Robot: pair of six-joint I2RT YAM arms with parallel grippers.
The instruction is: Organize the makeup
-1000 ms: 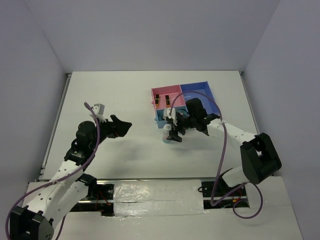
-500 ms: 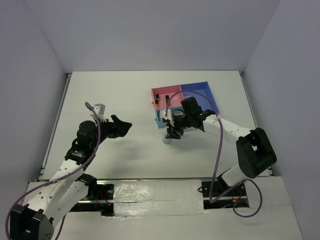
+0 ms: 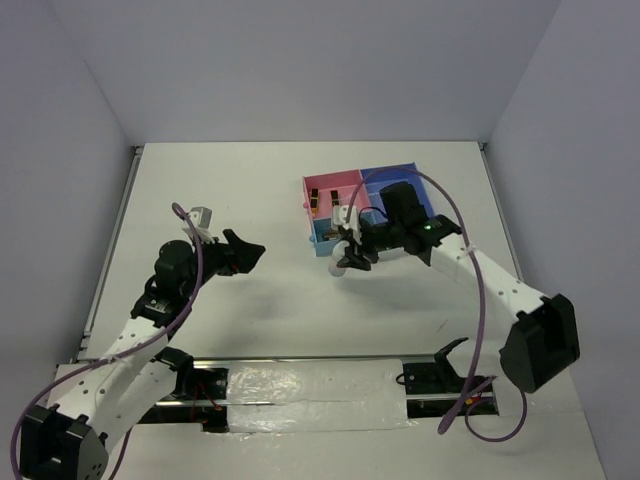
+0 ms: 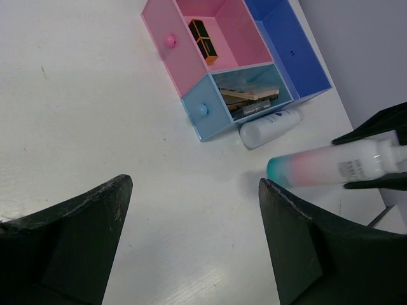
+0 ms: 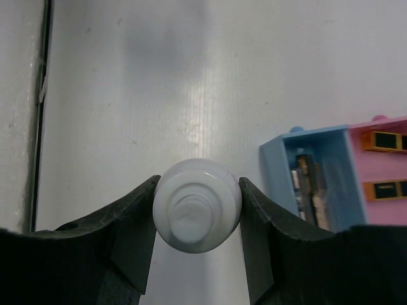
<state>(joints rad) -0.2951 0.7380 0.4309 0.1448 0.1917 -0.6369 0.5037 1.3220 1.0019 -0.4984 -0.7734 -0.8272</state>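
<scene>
My right gripper (image 3: 352, 256) is shut on a small whitish bottle (image 3: 339, 269) and holds it above the table, in front of the pink-and-blue tray (image 3: 400, 176). The right wrist view shows the bottle's round end (image 5: 197, 206) clamped between both fingers. From the left wrist view the held bottle (image 4: 331, 168) is horizontal, with a teal and pink band. A second whitish bottle (image 4: 270, 127) lies beside the tray's light blue drawer. Black-gold pieces (image 4: 203, 38) sit in the pink compartment and palettes (image 4: 251, 98) in the light blue one. My left gripper (image 3: 245, 252) is open and empty, to the left.
The tray's dark blue compartment (image 4: 289, 47) holds nothing that I can see. Grey walls close the table at the back and sides. The tray's light blue drawer (image 5: 311, 178) lies just right of the held bottle in the right wrist view.
My right gripper has lifted the bottle off the table and moved slightly up toward the tray, and the right arm has swung outward. The left arm has not moved.
</scene>
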